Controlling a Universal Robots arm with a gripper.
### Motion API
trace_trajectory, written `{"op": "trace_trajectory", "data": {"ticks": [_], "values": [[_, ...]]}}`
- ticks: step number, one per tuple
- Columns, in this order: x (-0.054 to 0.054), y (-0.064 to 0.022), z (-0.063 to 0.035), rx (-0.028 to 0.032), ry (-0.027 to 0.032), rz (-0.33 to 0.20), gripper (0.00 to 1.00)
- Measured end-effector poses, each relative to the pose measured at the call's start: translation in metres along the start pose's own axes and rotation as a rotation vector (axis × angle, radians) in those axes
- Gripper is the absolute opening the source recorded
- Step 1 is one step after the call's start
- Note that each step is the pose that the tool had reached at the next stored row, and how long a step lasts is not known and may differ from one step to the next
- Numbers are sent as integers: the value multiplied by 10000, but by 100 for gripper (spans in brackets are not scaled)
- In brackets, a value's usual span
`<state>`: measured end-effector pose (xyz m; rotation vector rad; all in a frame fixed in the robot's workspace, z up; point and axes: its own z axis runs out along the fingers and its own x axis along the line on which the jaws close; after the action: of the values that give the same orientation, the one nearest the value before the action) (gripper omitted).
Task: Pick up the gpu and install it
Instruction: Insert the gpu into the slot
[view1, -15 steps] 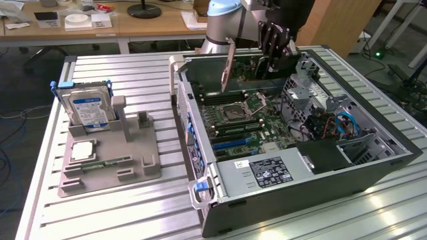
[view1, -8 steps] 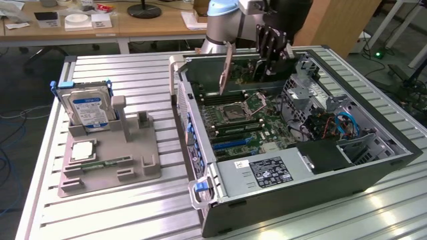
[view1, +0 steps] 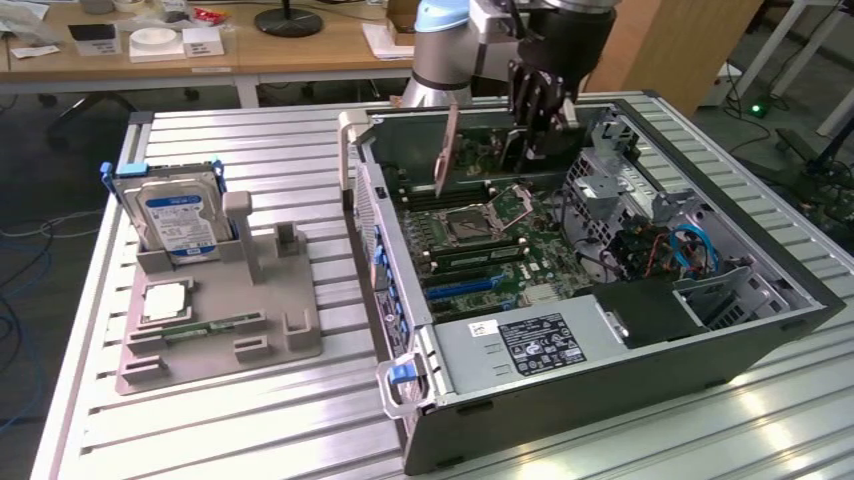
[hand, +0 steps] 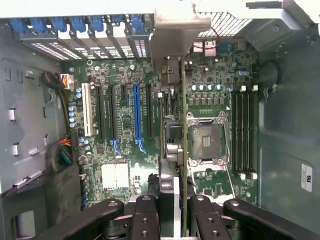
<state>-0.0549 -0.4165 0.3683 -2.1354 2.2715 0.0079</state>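
My gripper (view1: 537, 135) hangs over the far end of the open computer case (view1: 747, 335), shut on the gpu (view1: 450, 150). The card hangs upright, its tan metal bracket pointing down toward the motherboard (view1: 467, 235). In the wrist view the gpu (hand: 183, 125) appears edge-on as a thin strip between my black fingers (hand: 145, 220), with its bracket (hand: 172, 35) near the case's rear slot openings. It hovers above the board, beside the long blue expansion slot (hand: 136, 117) and the empty processor socket (hand: 205, 137).
On the exterior view's left, a grey fixture (view1: 267, 330) holds a hard drive (view1: 180, 220), a processor chip (view1: 163, 300) and a green memory stick (view1: 214, 326). Inside the case are a power supply (view1: 534, 345), drive cage and cables (view1: 694, 245). Case walls surround the board.
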Motion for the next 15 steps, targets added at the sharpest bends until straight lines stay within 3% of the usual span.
{"op": "trace_trajectory", "data": {"ticks": [5, 15], "values": [[17, 76, 77, 0, 6, 10, 28], [135, 80, 241, 2, 7, 11, 28]]}}
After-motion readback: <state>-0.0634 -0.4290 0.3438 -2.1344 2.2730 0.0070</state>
